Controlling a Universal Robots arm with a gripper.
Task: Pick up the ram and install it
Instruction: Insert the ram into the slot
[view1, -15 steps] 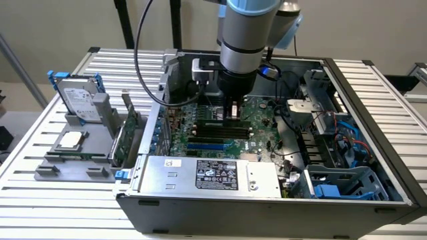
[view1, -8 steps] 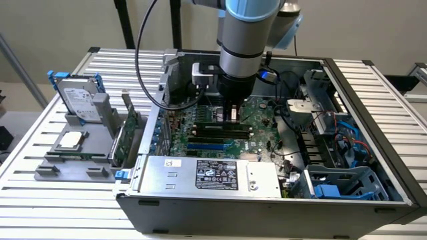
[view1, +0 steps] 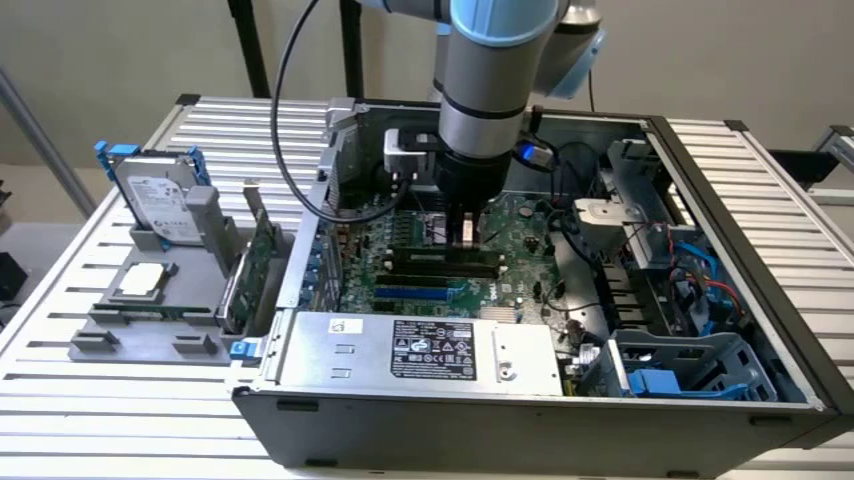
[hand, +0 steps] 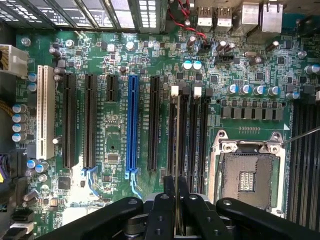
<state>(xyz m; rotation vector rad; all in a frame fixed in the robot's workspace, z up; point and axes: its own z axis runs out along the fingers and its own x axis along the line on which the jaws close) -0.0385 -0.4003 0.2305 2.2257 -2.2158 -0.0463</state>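
Observation:
The ram (hand: 178, 145) shows edge-on as a thin strip running along one of the black memory slots (hand: 172, 135), the one with a white clip (hand: 174, 90) at its far end. My gripper (hand: 177, 186) is shut on it, one dark finger on each side of its near end. Whether the stick is seated in the slot or just above it I cannot tell. In the exterior view my gripper (view1: 466, 232) reaches straight down into the open computer case (view1: 747, 170), over the middle of the green motherboard (view1: 400, 290).
An empty processor socket (hand: 247, 175) lies beside the memory slots, with a blue slot (hand: 132, 125) on the other side. The power supply (view1: 414, 350) fills the left and middle of the case front. On the exterior view's left, a grey holder (view1: 140, 330) carries a hard drive (view1: 160, 205), a square silver chip (view1: 144, 282) and a green expansion card (view1: 254, 270).

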